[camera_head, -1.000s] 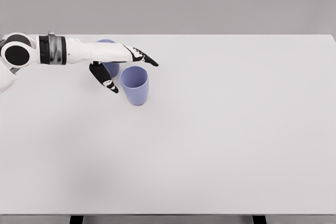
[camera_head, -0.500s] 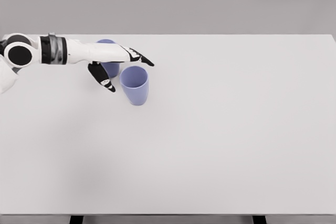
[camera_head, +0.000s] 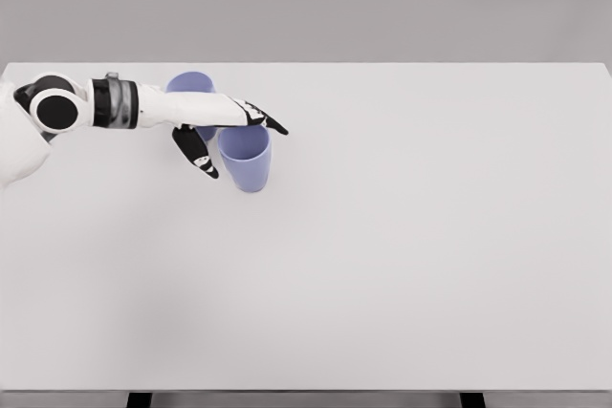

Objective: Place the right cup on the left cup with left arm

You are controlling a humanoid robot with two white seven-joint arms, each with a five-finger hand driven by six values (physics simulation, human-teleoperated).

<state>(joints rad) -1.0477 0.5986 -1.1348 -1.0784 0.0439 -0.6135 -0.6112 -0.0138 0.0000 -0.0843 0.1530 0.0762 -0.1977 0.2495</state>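
Note:
Two lavender-blue cups stand upright on the white table (camera_head: 402, 236). The right cup (camera_head: 247, 158) is nearer to me; the left cup (camera_head: 190, 83) stands behind it, partly hidden by my left forearm. My left hand (camera_head: 234, 136) reaches in from the left, open, with its thumb (camera_head: 199, 156) hanging down left of the right cup and the fingers (camera_head: 264, 119) stretched over the cup's far rim. The hand straddles the cup's top without clasping it. My right arm is out of view.
My left arm has dropped a little and pushed right. The hand now lies closer over the right cup's rim, and more of the left cup shows above the forearm.

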